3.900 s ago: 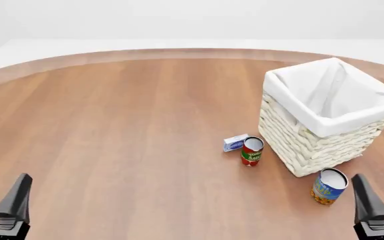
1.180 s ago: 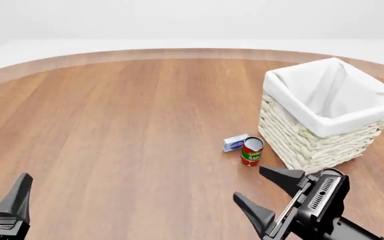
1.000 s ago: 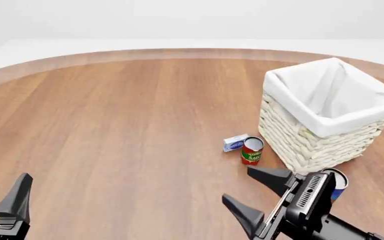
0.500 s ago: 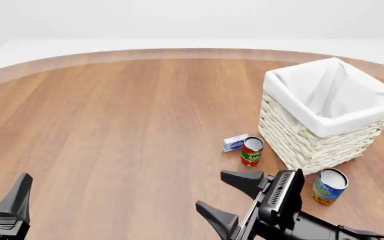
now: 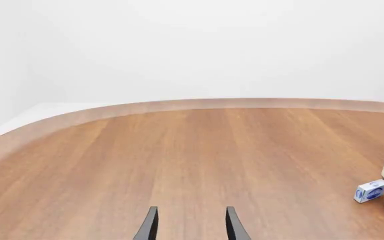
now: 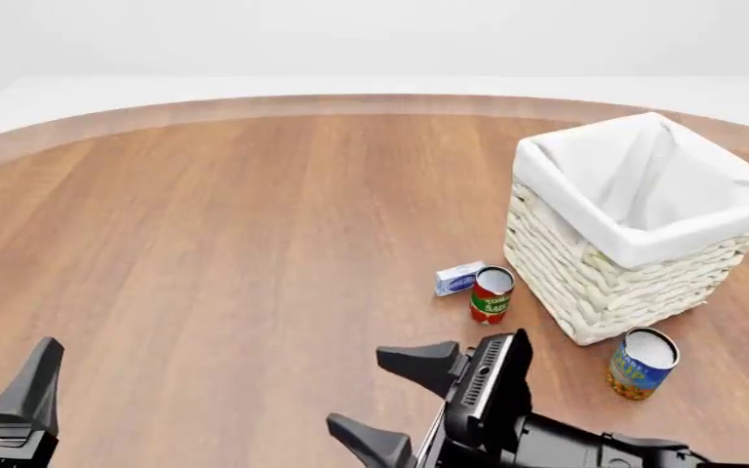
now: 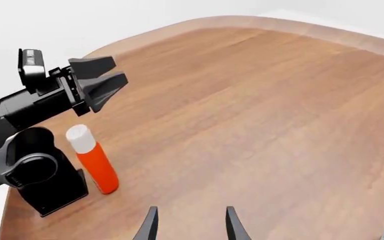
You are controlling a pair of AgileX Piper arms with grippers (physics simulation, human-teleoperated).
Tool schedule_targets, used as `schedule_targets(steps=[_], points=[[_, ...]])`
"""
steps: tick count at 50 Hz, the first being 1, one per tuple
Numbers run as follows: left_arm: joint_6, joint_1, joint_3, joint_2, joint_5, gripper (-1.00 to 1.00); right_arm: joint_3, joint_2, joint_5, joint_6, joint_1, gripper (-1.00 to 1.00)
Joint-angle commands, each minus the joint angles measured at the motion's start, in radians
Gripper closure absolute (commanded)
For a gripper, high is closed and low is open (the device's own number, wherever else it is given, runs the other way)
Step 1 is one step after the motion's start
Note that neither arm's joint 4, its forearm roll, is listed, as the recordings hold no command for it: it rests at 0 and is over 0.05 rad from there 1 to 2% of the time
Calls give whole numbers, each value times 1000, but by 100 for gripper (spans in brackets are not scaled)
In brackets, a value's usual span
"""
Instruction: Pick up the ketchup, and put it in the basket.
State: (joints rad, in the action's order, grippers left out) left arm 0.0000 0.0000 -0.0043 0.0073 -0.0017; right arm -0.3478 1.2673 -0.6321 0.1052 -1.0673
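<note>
The slim red-orange ketchup bottle with a white cap point(image 7: 93, 162) stands upright on the brown wooden tabletop point(image 6: 245, 244), just beside the left arm's black base, seen only from the right wrist. The right pincer point(image 6: 394, 398) hovers low over the near tabletop with its jaws spread wide and nothing between them. The left pincer point(image 5: 190, 225) sits at the near left edge, its fingers parted and empty. The large cream-white wicker basket with a white cloth liner point(image 6: 640, 226) rests at the far right, well apart from the bottle.
</note>
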Motion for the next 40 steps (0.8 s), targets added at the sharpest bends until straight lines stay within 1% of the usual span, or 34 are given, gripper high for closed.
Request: schedule_targets(steps=[1, 15, 27, 40], points=[[0, 0, 0, 0, 0, -100, -53, 51, 11, 12, -55, -100], [0, 0, 0, 0, 0, -100, -87, 78, 17, 27, -90, -100], [0, 0, 0, 0, 0, -100, -125, 128, 13, 55, -147, -100], [0, 0, 0, 0, 0, -100, -161, 172, 22, 50, -169, -100]])
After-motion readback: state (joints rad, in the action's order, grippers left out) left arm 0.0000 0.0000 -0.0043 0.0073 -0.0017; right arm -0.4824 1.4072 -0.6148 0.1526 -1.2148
